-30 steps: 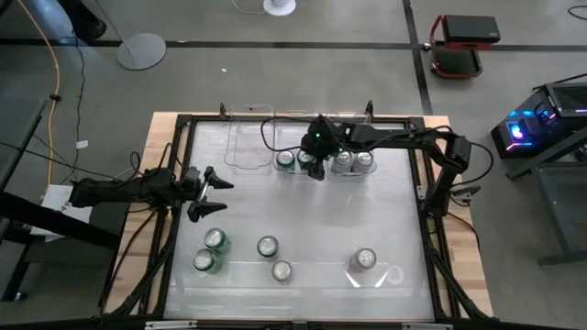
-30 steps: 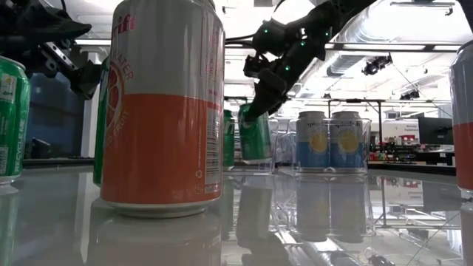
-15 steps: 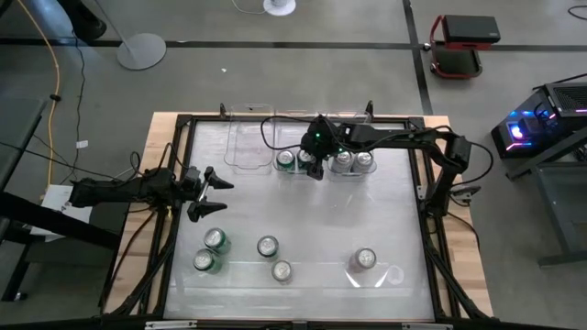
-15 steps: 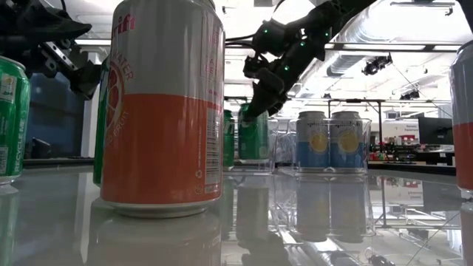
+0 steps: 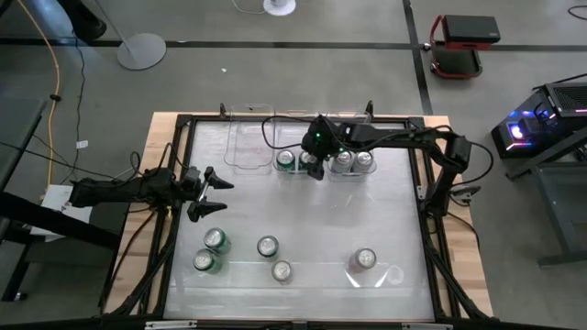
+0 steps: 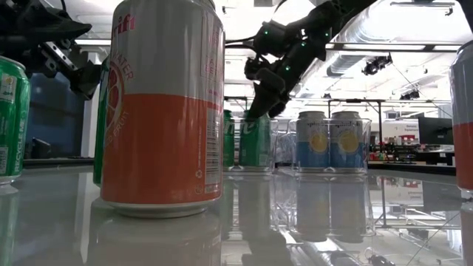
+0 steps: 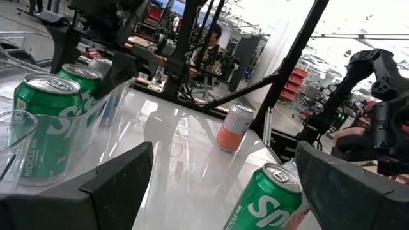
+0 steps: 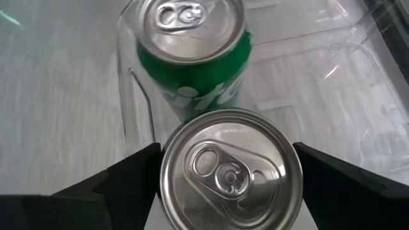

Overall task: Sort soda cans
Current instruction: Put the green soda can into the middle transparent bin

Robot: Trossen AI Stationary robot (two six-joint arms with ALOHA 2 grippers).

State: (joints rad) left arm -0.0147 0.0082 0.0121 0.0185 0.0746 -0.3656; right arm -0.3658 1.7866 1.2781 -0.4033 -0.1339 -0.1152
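My right gripper (image 5: 313,166) reaches over the far clear bin (image 5: 295,170). It is shut on a green soda can (image 8: 231,171) that stands beside another green can (image 8: 186,48). Two silver-topped blue-and-yellow cans (image 6: 329,140) stand in the neighbouring bin (image 5: 354,174). On the near part of the table stand three green cans (image 5: 216,240) (image 5: 203,261) and two silver-and-orange cans (image 5: 267,246) (image 5: 282,270) (image 5: 365,260). The low view shows one of these close up, silver over orange (image 6: 162,111). My left gripper (image 5: 213,190) is open and waits at the table's left, touching nothing. My right gripper holds the green can by its upper wall, just under the top rim (image 8: 167,167), pinched between the two fingers (image 8: 131,182), one on each side. The fingers come from above, pointing down. The can is upright with its base on the bin floor (image 6: 255,164).
A third clear bin (image 5: 246,147) sits at the far left of the table. A black frame (image 5: 174,220) runs around the table. There is free glossy tabletop (image 5: 321,215) between the bins and the near cans.
The green can under my right gripper has gone down a little. It was raised above the bin floor and now stands level with the other green can. The gripper itself has hardly moved.
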